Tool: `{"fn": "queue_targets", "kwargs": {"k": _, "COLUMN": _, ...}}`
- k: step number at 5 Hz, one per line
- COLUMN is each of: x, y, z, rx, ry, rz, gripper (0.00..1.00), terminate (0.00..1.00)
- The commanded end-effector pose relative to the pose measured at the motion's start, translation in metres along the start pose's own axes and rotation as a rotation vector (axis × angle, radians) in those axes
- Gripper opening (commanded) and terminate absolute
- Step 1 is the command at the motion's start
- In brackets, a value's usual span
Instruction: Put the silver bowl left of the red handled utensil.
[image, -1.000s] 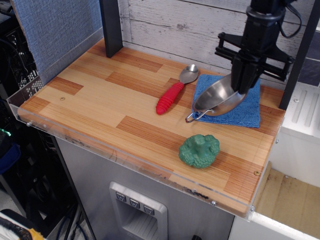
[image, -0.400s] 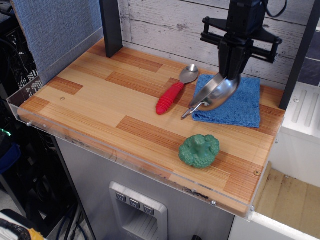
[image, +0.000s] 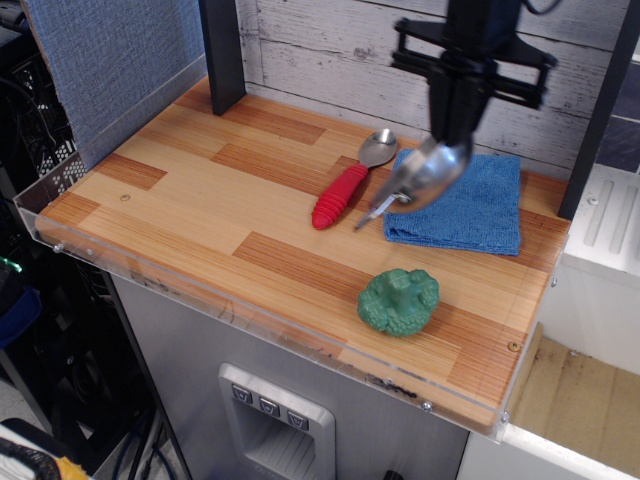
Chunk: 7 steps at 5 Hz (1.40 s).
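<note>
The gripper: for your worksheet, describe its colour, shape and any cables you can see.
The gripper is all black, a narrow vertical body tapering downward. A black horizontal frame of thin bars crosses it, jutting out on both sides. A dark cable loops near the top edge. No markings are legible.

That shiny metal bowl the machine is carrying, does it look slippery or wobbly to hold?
Probably both. The silver bowl hangs steeply tilted from the gripper, pinched at one rim only, so it may swing. Its polished steel likely gives little grip. It seems rigid and light, and its wire handle dangles toward the red handled utensil.
</note>
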<state>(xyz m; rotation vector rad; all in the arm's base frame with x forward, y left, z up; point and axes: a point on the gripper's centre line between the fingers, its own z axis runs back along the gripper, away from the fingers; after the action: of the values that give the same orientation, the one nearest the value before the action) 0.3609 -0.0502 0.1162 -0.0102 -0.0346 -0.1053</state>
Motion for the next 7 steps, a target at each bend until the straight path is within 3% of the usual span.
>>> {"fn": "queue_targets", "kwargs": {"k": 1, "x": -0.025, "y": 0.077, "z": 0.03, "rx": 0.024, "ry": -0.061, "rz": 0.159, "gripper": 0.0, "terminate": 0.0}}
{"fn": "queue_targets", "kwargs": {"k": 3, "x": -0.049, "y": 0.167, "z": 0.022, "rx": 0.048, "ry": -0.028, "rz": 0.297, "gripper": 0.0, "terminate": 0.0}}
{"fn": "queue_targets", "kwargs": {"k": 4, "x": -0.054, "y": 0.196, "z": 0.013, "rx": 0.035, "ry": -0.02, "rz": 0.356, "gripper": 0.0, "terminate": 0.0}}
{"fn": "queue_targets", "kwargs": {"k": 7, "x": -0.025, "y": 0.174, "z": -0.024, "rx": 0.029, "ry": 0.033, "rz": 0.301, "gripper": 0.0, "terminate": 0.0}}
